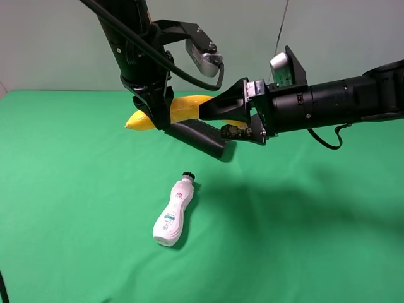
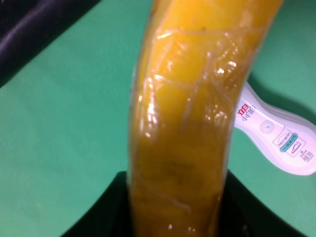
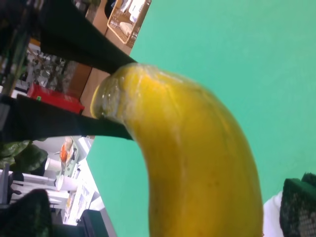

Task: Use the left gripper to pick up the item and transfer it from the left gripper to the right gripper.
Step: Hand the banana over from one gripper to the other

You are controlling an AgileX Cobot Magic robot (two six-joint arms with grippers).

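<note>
A yellow banana [image 1: 183,108] wrapped in clear film is held in the air above the green table. My left gripper [image 1: 161,113] hangs down from above and is shut on it near its left end. In the left wrist view the banana [image 2: 187,113] runs out from between the black fingers [image 2: 242,207]. My right gripper [image 1: 213,124] reaches in from the right, open, with its jaws on either side of the banana's right end. In the right wrist view the banana [image 3: 197,163] fills the gap, with space between it and the dark pad [image 3: 298,207].
A white plastic bottle [image 1: 173,211] with a black cap lies on the green cloth [image 1: 76,208] below the arms. It also shows in the left wrist view [image 2: 279,136]. A shelf and clutter show past the table edge in the right wrist view.
</note>
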